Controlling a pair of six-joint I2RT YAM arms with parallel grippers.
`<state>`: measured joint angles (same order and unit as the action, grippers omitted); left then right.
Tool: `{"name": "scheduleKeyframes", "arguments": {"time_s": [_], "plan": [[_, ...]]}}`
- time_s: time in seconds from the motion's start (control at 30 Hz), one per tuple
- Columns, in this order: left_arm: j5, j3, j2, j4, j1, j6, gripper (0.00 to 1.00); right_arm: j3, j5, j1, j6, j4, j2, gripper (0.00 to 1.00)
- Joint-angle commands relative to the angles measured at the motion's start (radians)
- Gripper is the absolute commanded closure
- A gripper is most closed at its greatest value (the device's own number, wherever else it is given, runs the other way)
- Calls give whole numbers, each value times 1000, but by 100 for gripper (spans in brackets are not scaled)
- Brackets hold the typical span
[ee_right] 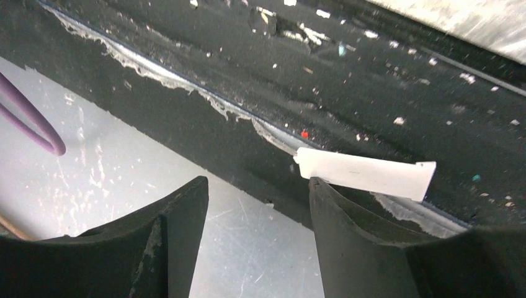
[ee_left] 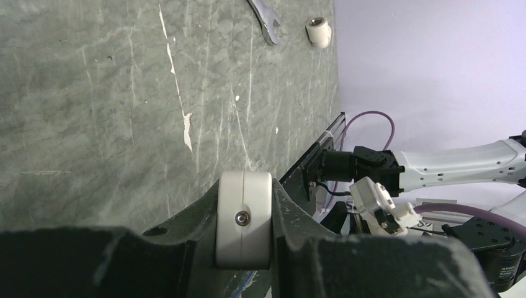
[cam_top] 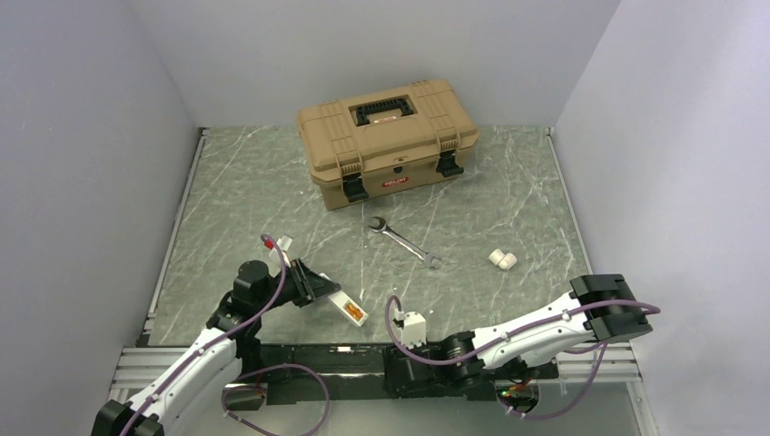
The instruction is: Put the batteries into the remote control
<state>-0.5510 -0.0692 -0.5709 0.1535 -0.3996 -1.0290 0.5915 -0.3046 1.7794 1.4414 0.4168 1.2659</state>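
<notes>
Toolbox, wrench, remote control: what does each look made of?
The toolbox looks like moulded plastic: matt tan, ribbed lid, black latches and handle. The wrench is probably steel, going by its bright silvery sheen. The remote control looks like smooth white plastic, with an orange-brown recess on its upward face.

No lettering is legible in any view. The tan toolbox, at the far side of the bench well beyond the left gripper, carries a red label on its handle and a second red label on its front wall. The print on both is too small to make out.
</notes>
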Motion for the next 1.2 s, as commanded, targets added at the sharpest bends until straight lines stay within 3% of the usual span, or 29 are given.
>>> {"name": "scheduleKeyframes", "arguments": {"time_s": [0.0,0.8,1.17], "plan": [[4,-34,9,31,0,17,100,-14,-118,-13,-44,19,13,37],[20,-49,38,-27,1,38,100,-32,-92,-170,-245,-157,75,37],[159,-147,167,-337,35,140,100,-24,-92,-239,-317,-255,144,36]]}}
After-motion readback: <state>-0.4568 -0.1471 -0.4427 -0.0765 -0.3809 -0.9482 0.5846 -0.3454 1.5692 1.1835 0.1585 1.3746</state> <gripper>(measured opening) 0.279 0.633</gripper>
